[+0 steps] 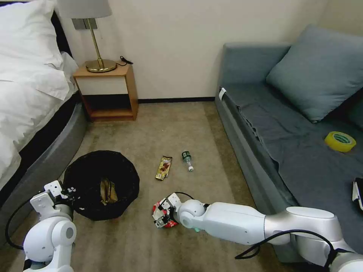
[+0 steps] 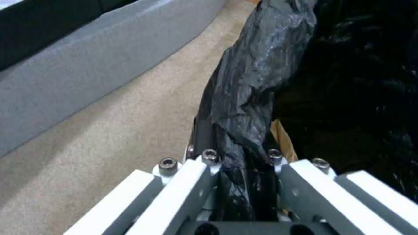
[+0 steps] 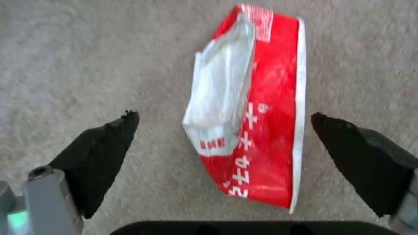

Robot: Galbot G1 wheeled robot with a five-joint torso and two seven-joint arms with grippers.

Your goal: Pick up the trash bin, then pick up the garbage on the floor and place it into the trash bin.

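Observation:
The trash bin (image 1: 130, 172), lined with a crinkled black bag, stands on the carpet at lower left. My left gripper (image 1: 72, 190) is shut on its near rim; the left wrist view shows the fingers (image 2: 204, 169) pinching the bag-covered rim (image 2: 252, 85). Crumpled brown paper (image 1: 108, 192) lies inside the bin. My right gripper (image 1: 163, 214) is low over the crushed red-and-white packet (image 1: 172, 224). In the right wrist view it is open (image 3: 224, 116), with the packet (image 3: 265, 107) on the carpet between its black fingertips (image 3: 109, 147). A brown-gold snack wrapper (image 1: 163, 167) and a small clear bottle (image 1: 187, 160) lie farther out.
A bed (image 1: 34, 113) runs along the left, close to the bin. A wooden nightstand (image 1: 107, 90) with a lamp stands at the back wall. A grey sofa (image 1: 287, 124) lines the right side, with a yellow tape roll (image 1: 340, 141) and a flat black device (image 1: 358, 192) on it.

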